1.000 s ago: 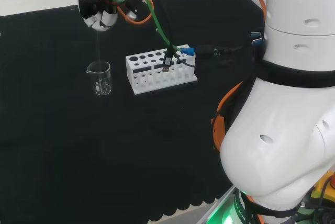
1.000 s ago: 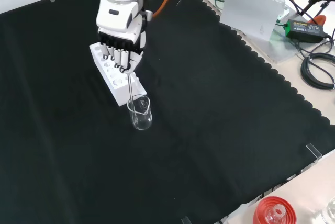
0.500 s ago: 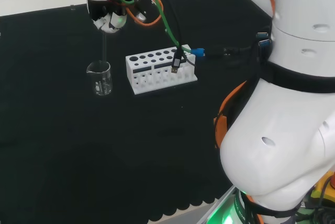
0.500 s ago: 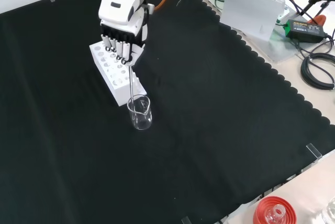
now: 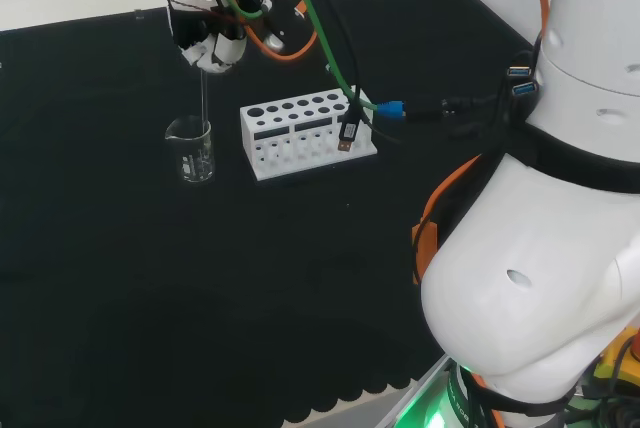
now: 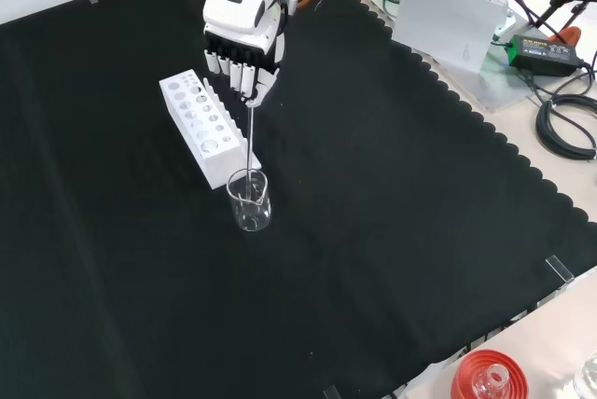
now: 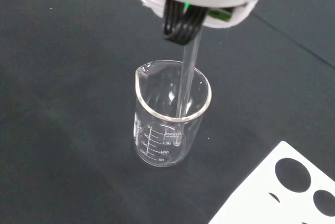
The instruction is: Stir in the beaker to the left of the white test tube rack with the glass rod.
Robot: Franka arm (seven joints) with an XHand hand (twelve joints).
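Robot hand w/ fingers curled round glass rod; rod tip inside beaker; beaker on desk just beside white rack, left of it in head view.

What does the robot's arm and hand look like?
The arm is big, white and rounded, with black bands at its joints. Orange and green cables hang along it. The hand is white on the back, with black and white fingers like a person's.
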